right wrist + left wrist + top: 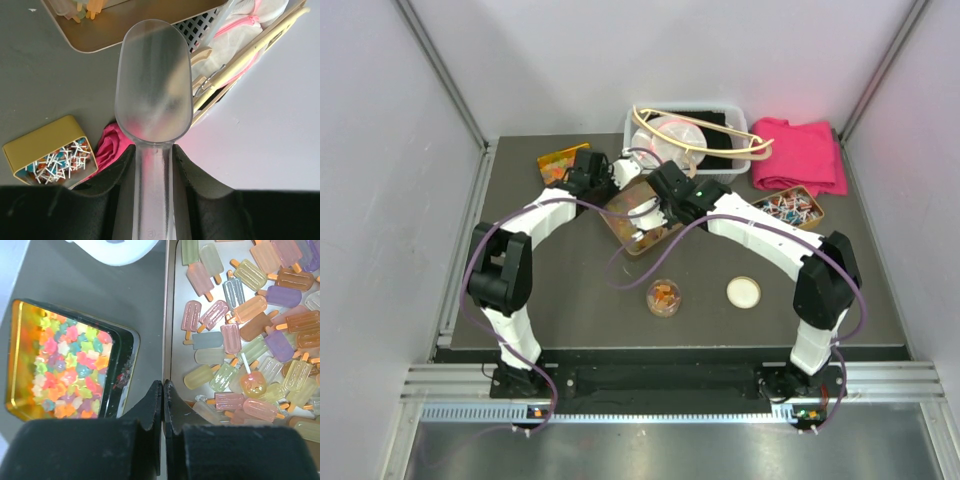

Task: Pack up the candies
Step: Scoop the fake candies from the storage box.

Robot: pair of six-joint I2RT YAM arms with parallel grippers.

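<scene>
Here, the candies [231, 337] are spread in a tray [175, 300]; the left gripper [163, 405] is closed at its rim, bare worktop [100, 295] beside it, while a clear scoop [154, 85] is clamped by the right gripper [154, 156].

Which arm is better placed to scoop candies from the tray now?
Right. The right gripper holds the empty clear scoop near the tray of candies; the left gripper is shut, holding the tray's rim.

My left arm [535, 215] and right arm [760, 232] crowd the tray [620, 232]. The basket [725, 152] blocks the back. I see open table [705, 300] between cup [664, 297] and lid [744, 291].
</scene>
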